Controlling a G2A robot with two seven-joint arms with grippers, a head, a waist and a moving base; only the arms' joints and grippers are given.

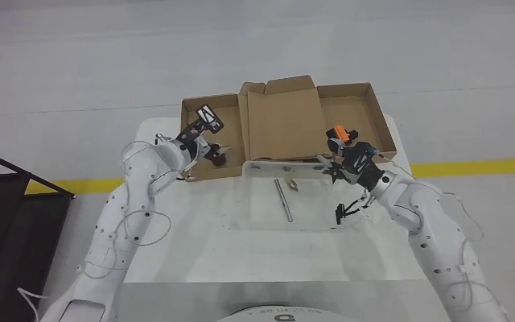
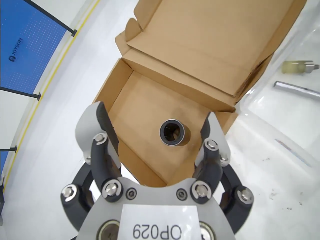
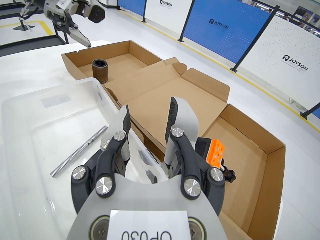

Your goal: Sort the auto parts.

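1. Overhead, the left gripper point(image 2: 155, 111) is hanging above the left compartment of the cardboard box point(image 1: 364, 117). Its fingers are spread wide and gripping nothing. A white label point(image 2: 157, 223) on its base is carrying print and is being cut off by the picture edge.
2. Directly beneath it, a dark bushing point(image 2: 172, 133) is standing upright on the floor of the box's left compartment. Its long axis is running vertically and its open bore is facing up. In the top view it is proving hard to make out under the gripper.
3. The box's middle flap point(image 1: 282, 121) is lying open and flat between the two compartments.
4. A clear plastic tray point(image 1: 249, 201) is sitting just beside the box's front edge.
5. Inside the tray, a metal rod point(image 1: 284, 200) is lying flat, its long axis pointing roughly square to the box's front edge.
6. A pale part point(image 2: 296, 66) with a metal end is lying between the rod and the box, too small to identify.
7. The right gripper point(image 3: 150, 103) is hovering over the box's front edge beside the right compartment. Its fingers are moderately apart with nothing between them.
8. An orange-and-black part point(image 3: 215, 152) is resting in the box's right compartment, partly hidden behind that gripper; I cannot tell which way it is pointing.
9. Beyond the box, blue and white partition panels point(image 3: 225, 23) are showing logo print.
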